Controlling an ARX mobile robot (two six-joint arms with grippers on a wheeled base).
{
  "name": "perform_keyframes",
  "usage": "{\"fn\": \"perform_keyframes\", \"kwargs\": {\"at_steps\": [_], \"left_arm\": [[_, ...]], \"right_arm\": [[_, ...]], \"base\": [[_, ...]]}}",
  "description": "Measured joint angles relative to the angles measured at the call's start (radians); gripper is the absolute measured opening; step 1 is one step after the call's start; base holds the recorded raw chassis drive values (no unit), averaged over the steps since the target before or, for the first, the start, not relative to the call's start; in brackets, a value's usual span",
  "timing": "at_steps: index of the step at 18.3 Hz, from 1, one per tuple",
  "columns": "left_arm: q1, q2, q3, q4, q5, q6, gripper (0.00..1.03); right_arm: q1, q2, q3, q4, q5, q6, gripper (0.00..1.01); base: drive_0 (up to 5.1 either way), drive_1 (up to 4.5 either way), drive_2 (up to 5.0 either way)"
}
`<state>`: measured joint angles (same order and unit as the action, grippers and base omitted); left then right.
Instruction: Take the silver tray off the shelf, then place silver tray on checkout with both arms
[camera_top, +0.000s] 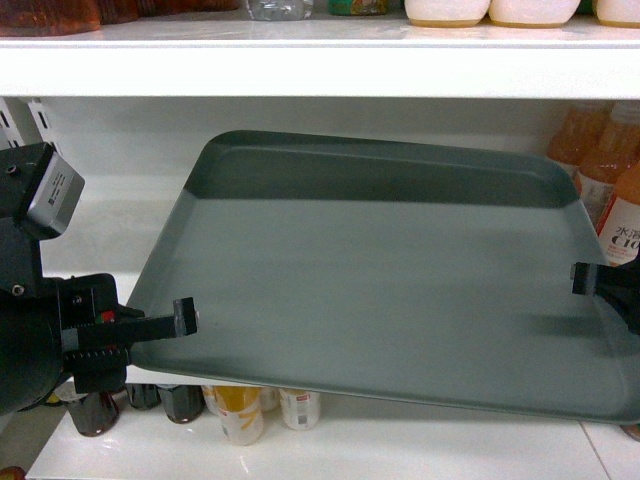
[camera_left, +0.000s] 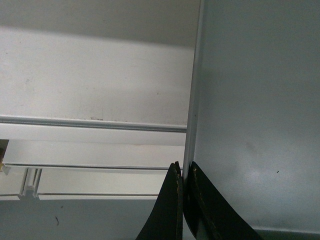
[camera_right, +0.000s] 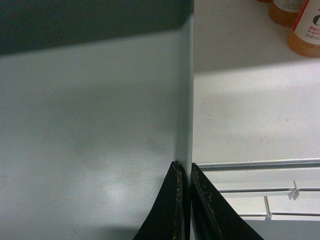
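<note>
1. The tray (camera_top: 390, 290) fills most of the head view, held out past the shelf (camera_top: 120, 225) front, its far edge at 12 o'clock under the upper board.
2. Left gripper (camera_top: 185, 316) comes in from 9 o'clock and pinches the tray's left rim; in the left wrist view its fingers (camera_left: 172, 210) are nearly closed with just the rim (camera_left: 189, 150) between them.
3. Right gripper (camera_top: 590, 278) at 3 o'clock does the same on the right rim, fingers (camera_right: 172, 210) clamped narrow on the edge.
4. Orange bottles (camera_top: 605, 165) stand on the shelf at 2 o'clock, more bottles (camera_top: 240, 410) on the lower board at 7 o'clock.
</note>
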<state>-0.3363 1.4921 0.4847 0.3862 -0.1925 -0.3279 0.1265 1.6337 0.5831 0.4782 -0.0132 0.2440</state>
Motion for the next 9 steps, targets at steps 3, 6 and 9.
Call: {"fn": "perform_keyframes", "kwargs": {"at_steps": [3, 6, 9], "left_arm": [[0.0, 0.002, 0.001, 0.003, -0.001, 0.001, 0.03], [0.0, 0.002, 0.001, 0.003, -0.002, 0.003, 0.03], [0.0, 0.002, 0.001, 0.0, -0.002, 0.003, 0.03]], "right_arm": [[0.0, 0.001, 0.002, 0.002, 0.0, 0.0, 0.03], [0.0, 0.001, 0.002, 0.002, -0.001, 0.0, 0.03], [0.0, 0.001, 0.002, -0.002, -0.001, 0.0, 0.03]], "base": [[0.0, -2.86, 2.9], [0.0, -4.29, 4.4], [0.1, -4.2, 4.5]]}}
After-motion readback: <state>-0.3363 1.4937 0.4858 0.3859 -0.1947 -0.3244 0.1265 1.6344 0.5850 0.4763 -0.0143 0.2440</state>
